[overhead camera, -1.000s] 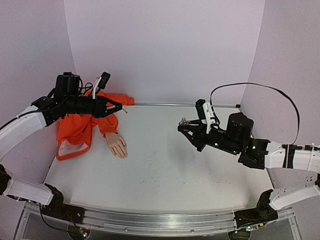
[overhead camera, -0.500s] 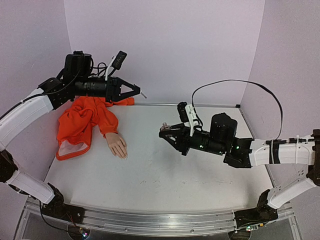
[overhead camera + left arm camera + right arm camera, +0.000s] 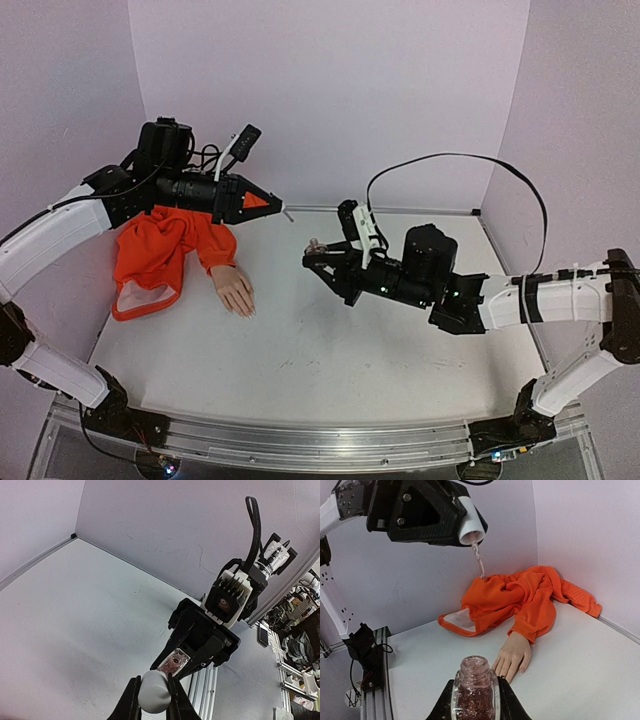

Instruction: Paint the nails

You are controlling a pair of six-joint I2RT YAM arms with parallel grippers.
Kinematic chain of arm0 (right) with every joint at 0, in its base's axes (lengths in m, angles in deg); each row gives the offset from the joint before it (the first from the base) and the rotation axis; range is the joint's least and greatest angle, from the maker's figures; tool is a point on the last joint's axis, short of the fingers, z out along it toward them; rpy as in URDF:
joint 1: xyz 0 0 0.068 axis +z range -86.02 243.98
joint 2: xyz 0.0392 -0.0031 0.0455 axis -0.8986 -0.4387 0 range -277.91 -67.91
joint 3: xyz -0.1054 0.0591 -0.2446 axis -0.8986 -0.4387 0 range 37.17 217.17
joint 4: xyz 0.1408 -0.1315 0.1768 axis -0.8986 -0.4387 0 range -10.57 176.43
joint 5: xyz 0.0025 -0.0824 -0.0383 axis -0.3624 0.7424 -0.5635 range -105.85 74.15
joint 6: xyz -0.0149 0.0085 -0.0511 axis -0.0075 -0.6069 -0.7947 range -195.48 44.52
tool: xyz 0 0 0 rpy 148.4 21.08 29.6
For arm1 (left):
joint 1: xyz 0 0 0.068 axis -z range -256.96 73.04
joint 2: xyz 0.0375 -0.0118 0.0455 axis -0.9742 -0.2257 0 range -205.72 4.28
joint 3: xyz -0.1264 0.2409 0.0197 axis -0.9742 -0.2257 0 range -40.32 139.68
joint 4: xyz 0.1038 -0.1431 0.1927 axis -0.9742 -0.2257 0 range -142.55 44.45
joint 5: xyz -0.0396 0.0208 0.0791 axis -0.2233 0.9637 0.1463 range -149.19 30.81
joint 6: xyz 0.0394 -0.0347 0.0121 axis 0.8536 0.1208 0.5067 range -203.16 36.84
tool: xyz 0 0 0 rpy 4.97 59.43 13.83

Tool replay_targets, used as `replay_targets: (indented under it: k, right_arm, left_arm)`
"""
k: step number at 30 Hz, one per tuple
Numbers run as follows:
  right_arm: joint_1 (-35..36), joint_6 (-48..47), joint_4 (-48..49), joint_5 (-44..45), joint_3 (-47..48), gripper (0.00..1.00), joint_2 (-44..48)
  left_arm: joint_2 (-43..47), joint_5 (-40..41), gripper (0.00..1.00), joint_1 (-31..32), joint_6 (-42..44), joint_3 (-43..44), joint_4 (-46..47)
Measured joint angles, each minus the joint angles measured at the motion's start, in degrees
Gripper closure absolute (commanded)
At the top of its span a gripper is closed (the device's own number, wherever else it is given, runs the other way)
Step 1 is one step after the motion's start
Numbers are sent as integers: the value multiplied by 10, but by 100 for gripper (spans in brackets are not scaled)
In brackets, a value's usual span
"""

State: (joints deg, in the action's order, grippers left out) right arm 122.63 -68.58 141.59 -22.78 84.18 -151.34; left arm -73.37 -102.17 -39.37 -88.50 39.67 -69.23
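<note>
The left gripper (image 3: 272, 204) is clamped shut on a pale cap (image 3: 152, 694), its brush (image 3: 478, 559) held in the air. The right gripper (image 3: 316, 256) is closed on an open glass bottle (image 3: 475, 687). The nails (image 3: 244, 310), on the mannequin hand (image 3: 234, 288) on the table (image 3: 330, 350), are found at 7 o'clock of the left gripper and 8 o'clock of the right, apart from both.

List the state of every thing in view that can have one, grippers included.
Pale plastic cap with brush: off its bottle, held in the air.
Small glass bottle of glittery polish: uncapped, held.
Left gripper: shut on the cap.
Right gripper: shut on the bottle.
Flesh-coloured mannequin hand: lying flat, untouched.
Nails: too small to judge paint.
Orange fabric sleeve: crumpled.
</note>
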Motion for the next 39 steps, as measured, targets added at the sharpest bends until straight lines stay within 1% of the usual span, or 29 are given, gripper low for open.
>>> replay_targets:
  k: [6,17,39]
  right_arm:
    - [0,-31,0,14,29,100,-21]
    - [0,-77,-4,3,59,100,-57]
    - [0,-88,-7,16,72,100,-64]
  left_arm:
    - [-4,-10,100,0,-6,0,-3]
    - [-16,-22,100,1,-7,0,-4]
    - [-23,-24,100,12,-7,0,-5]
